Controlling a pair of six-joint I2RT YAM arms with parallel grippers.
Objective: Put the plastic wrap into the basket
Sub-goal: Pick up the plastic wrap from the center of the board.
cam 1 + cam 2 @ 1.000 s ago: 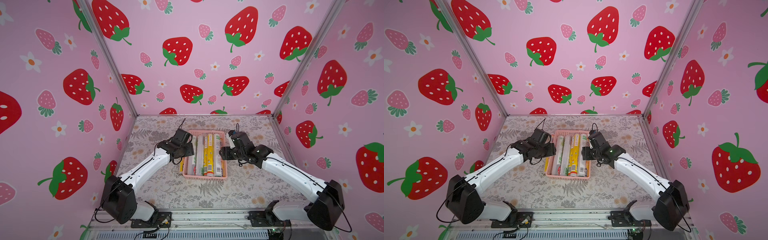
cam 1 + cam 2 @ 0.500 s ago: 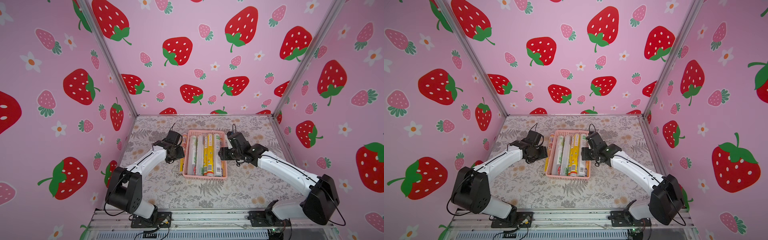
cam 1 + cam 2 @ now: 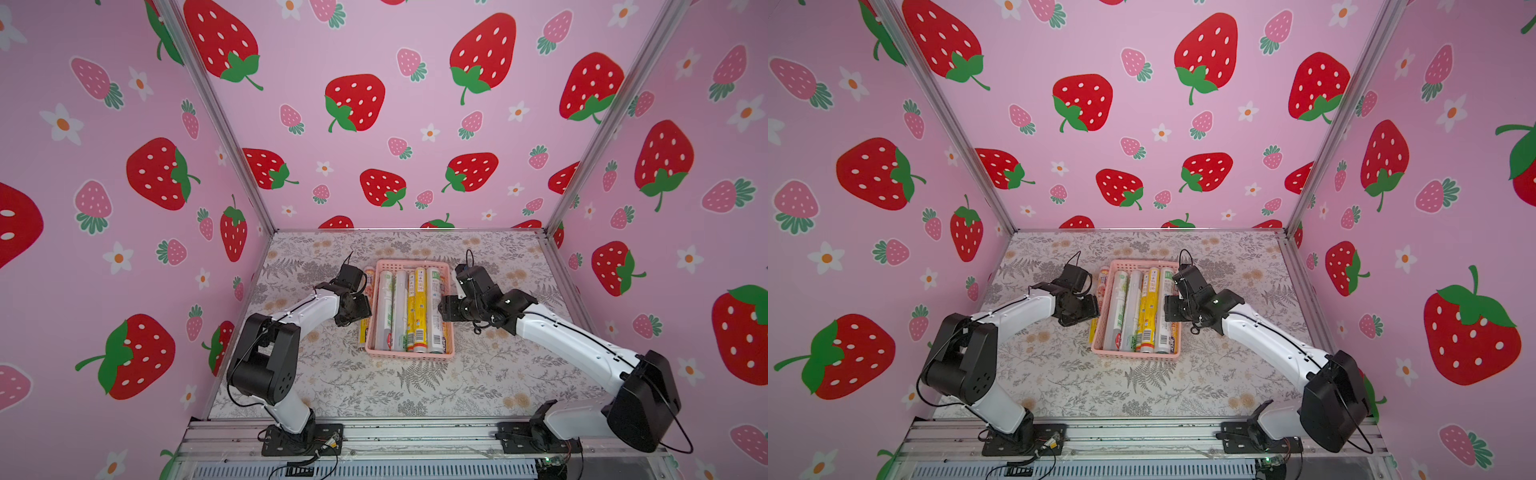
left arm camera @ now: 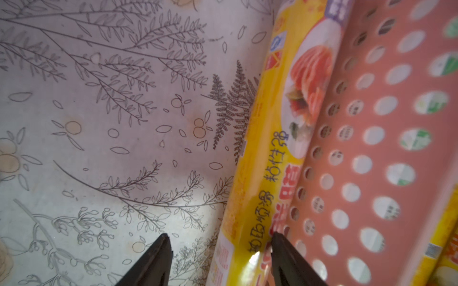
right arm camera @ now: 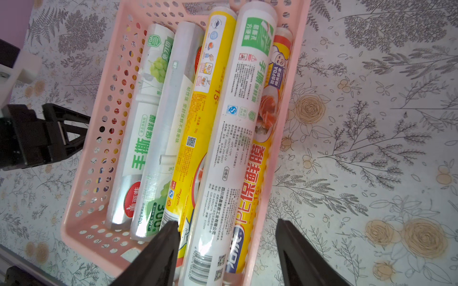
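The table (image 3: 415,386), covered in a floral print, carries all items; the left arm (image 3: 307,307) and right arm (image 3: 561,332) reach in from the near edge toward its centre.

The basket (image 3: 409,355) sits at mid-table between the two arms, long axis running away from the robot base; both top views show it (image 3: 1136,353).

The plastic wrap (image 3: 400,307) lies lengthwise in the basket; the right wrist view shows five rolls side by side; the fifth, yellow, lies against the basket's right wall, partly under a white roll with green print.

One further yellow roll (image 4: 260,173) lies on the table outside the basket, parallel to its left wall and touching it; in a top view (image 3: 364,332) only its ends show past the left wrist.

The left gripper (image 4: 219,236) is low over this yellow roll; its fingers (image 4: 153,262) stand apart and straddle the roll; one is on the table side with a gap to the roll, the other at the seam between roll and basket wall; the roll is not clamped.

The right gripper (image 5: 226,221) hangs over the basket's right wall; its fingers (image 5: 158,252) are spread apart; nothing is held.
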